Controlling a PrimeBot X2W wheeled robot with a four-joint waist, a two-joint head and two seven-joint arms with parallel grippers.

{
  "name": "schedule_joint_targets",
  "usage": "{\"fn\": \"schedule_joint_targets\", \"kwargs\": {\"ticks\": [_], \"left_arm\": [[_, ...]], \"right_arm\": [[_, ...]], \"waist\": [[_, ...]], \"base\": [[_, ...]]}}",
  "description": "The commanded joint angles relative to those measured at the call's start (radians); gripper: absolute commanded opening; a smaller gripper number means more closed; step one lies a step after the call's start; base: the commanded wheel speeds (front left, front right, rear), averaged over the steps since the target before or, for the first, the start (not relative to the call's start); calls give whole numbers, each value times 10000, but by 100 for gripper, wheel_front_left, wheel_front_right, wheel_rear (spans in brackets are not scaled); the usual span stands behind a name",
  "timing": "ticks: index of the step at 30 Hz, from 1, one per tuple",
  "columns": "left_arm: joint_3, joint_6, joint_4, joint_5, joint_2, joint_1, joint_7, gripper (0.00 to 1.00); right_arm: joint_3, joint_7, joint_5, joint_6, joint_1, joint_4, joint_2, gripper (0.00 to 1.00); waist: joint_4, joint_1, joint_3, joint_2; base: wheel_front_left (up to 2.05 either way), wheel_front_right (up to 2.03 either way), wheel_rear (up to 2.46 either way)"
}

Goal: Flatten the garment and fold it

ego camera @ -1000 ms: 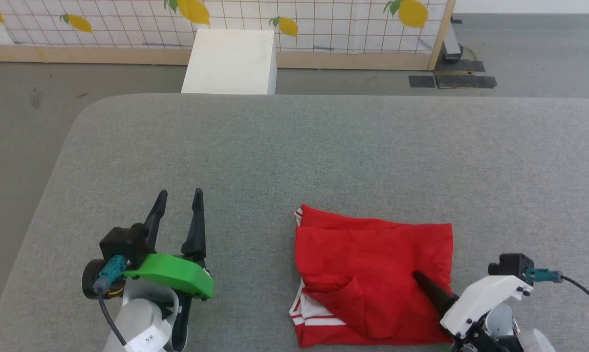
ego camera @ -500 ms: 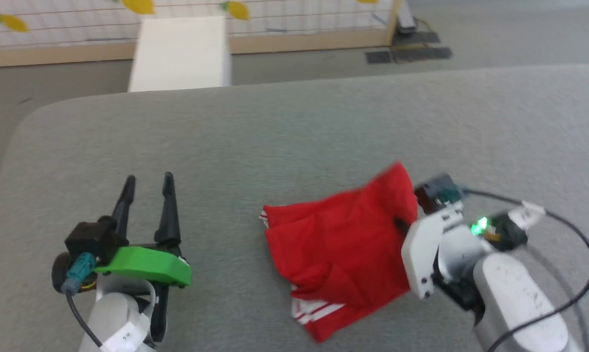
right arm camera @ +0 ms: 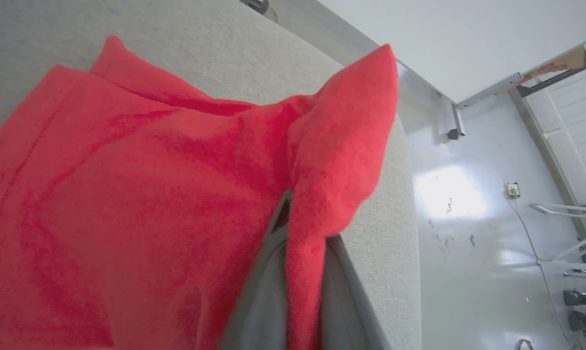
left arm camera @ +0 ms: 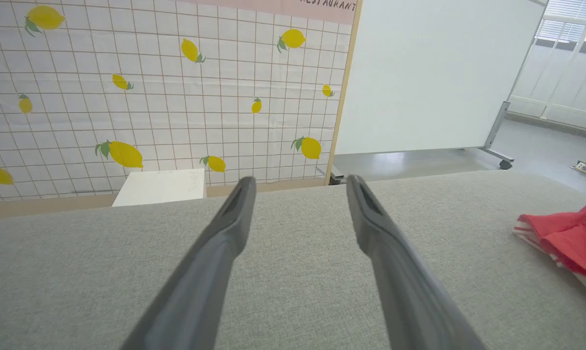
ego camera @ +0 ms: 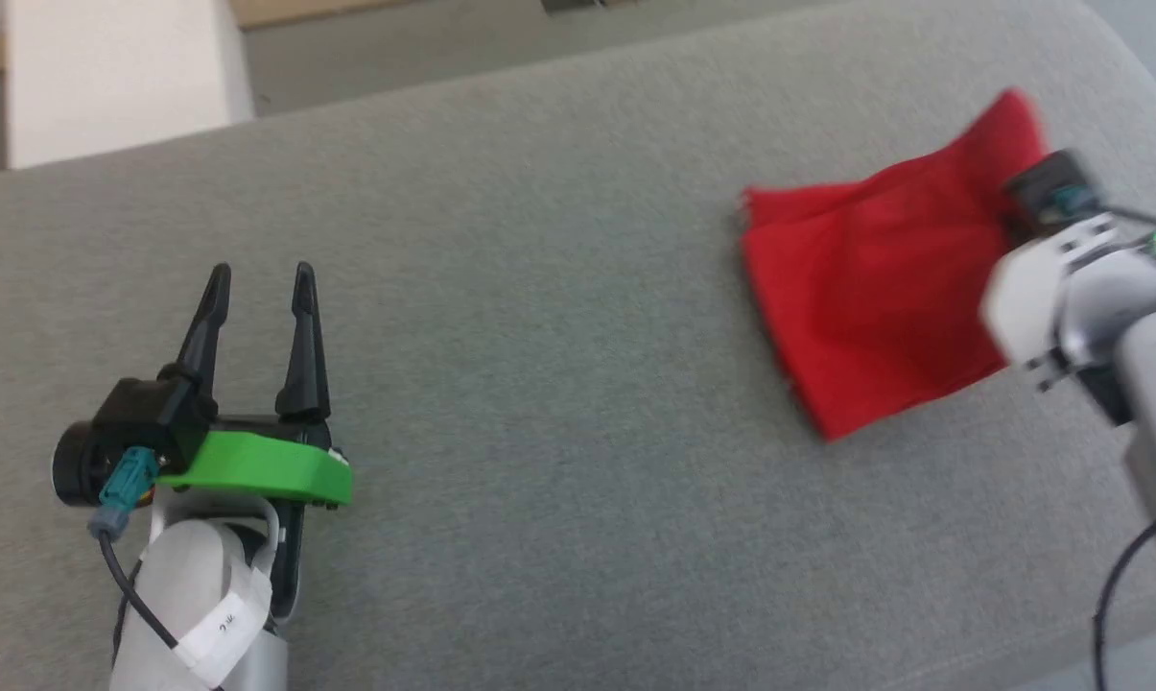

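Test lab, lemon-print backdrop (left arm camera: pixel 151 73), wheeled whiteboard (left arm camera: pixel 434 73)

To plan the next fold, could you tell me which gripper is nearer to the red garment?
Right. The right gripper is shut on a fold of the garment; the left gripper stands open over the grey surface, well to its left.

Left end effector (ego camera: pixel 260 274) spread wide; right end effector (right arm camera: pixel 300 218) pinched closed.
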Motion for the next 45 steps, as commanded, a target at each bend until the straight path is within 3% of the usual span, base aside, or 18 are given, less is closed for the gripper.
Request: {"fn": "schedule_joint_targets", "kwargs": {"ticks": [1,14,28,30,36,41,45], "left_arm": [[-23,-67,-45,72,131,-192,-36,100],[-585,-69,-269,68,740,-809,73,100],[-780,-39,-464,-129,1087,-700,213,100],[-820,-13,-353,-186,1045,-647,179,100],[-892,34,58,-350,739,-482,50,100],[-919,64,503,-514,355,-212,-18,100],[-767,118,618,-654,97,65,-30,100]], "right_arm": [[-245,-219,-96,-19,-272,266,-61,0],[-3661,-1864,-1532,-19,-1148,2035,-671,0],[-6015,-2620,-3170,-19,-1402,1946,-800,0],[-6426,-2725,-3346,-19,-1439,2301,-865,100],[-6721,-3825,-3066,-19,-1343,2928,-891,100],[-6016,-4931,-2181,-19,-1089,3343,-903,100],[-5418,-5473,-1176,-19,-611,2956,-640,100]], "waist": [[-820,-1,945,-1],[-301,-1,2188,-1],[616,-1,2546,-1],[729,-1,2295,-1],[920,-1,1331,-1],[1279,-1,263,-1],[1630,-1,-505,-1]], "base": [[0,0,0],[0,0,0],[0,0,0],[0,0,0],[0,0,0],[0,0,0],[0,0,0]]}}
